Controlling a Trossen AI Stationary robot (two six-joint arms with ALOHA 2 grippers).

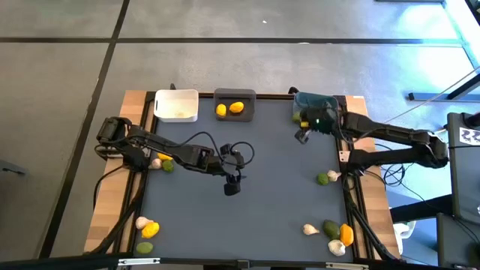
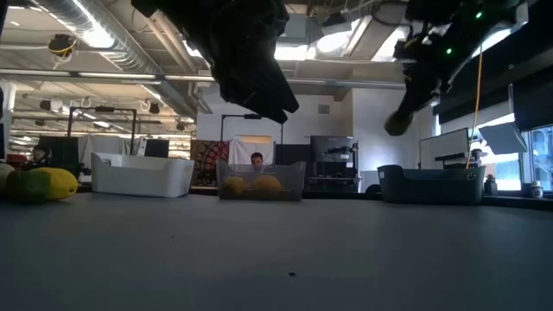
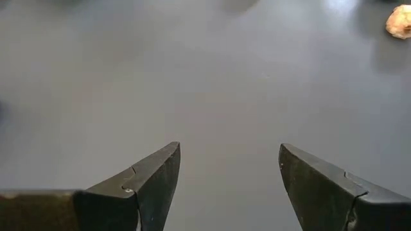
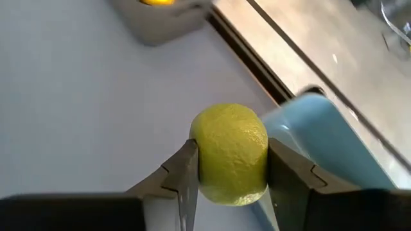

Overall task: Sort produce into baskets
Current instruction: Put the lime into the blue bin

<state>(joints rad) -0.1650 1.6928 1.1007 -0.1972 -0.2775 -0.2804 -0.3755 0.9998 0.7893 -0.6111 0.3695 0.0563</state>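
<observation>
Dark grey matting lies bare beneath the open, empty left gripper (image 3: 228, 186); the right gripper (image 4: 228, 170) clamps a round yellow-green lime (image 4: 230, 153) just beside the teal-blue plastic basket (image 4: 334, 138), presumably for dropping in.

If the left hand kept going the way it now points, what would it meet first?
Probably just the bare table. The left hand is open and empty, tilted down at the mat; a garlic bulb lies well off its line.
</observation>
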